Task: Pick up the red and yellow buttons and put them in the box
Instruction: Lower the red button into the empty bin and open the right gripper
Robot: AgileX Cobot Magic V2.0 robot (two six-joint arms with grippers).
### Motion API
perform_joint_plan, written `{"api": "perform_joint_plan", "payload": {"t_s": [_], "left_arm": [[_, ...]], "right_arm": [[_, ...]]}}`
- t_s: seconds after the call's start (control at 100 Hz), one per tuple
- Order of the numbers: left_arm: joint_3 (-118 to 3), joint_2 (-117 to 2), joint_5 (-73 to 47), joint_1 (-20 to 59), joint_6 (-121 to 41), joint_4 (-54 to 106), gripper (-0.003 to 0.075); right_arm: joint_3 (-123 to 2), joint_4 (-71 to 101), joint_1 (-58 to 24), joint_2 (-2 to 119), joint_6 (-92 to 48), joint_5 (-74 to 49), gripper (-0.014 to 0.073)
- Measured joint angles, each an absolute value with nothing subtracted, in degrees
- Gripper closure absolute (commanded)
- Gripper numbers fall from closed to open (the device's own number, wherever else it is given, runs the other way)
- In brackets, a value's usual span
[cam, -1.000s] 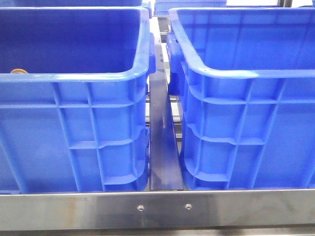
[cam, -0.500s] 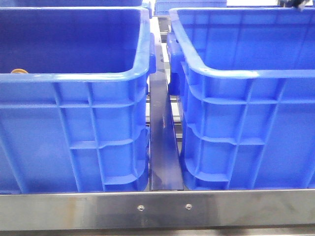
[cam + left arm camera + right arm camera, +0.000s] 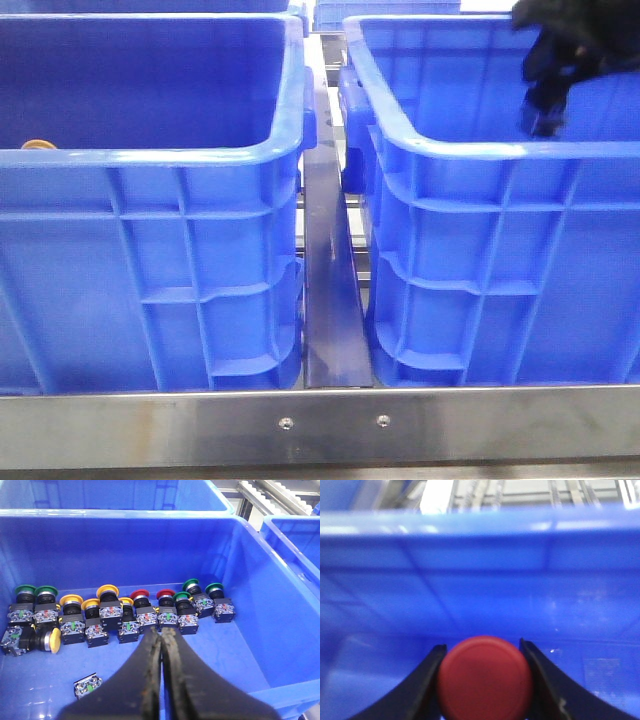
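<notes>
steel rail [image 3: 320, 425] fronts two blue crates | right pincer [image 3: 482, 680] pinching red button [image 3: 484, 677] over box [image 3: 500, 150] | left pincer [image 3: 162, 645] pressed together

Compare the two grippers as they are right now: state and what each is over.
The left gripper is shut with nothing between its fingers, while the right gripper is shut on a red button. The left gripper hangs over a row of green, yellow and red push buttons lying in a crate, while the right gripper's wrist view shows only blue crate wall beyond it. Both have dark fingers and are over blue crates.
</notes>
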State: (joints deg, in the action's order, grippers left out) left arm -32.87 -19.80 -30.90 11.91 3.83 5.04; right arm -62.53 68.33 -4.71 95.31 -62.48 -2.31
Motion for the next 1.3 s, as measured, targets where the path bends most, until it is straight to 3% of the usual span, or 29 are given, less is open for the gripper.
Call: {"api": "perform_joint_plan", "payload": {"t_s": [0.31,1.3], "left_arm": [[-32.87,-19.80,-30.90,11.91,3.83,5.04,0.0739],[-32.87,-19.80,-30.90,11.91,3.83,5.04,0.0739]], "right_arm": [[-66.25,68.96,-4.85,103.87,-62.66,0.00,0.0442],[-67.64,72.87,-6.07,105.97,-62.73,-1.05,0.0440]]}}
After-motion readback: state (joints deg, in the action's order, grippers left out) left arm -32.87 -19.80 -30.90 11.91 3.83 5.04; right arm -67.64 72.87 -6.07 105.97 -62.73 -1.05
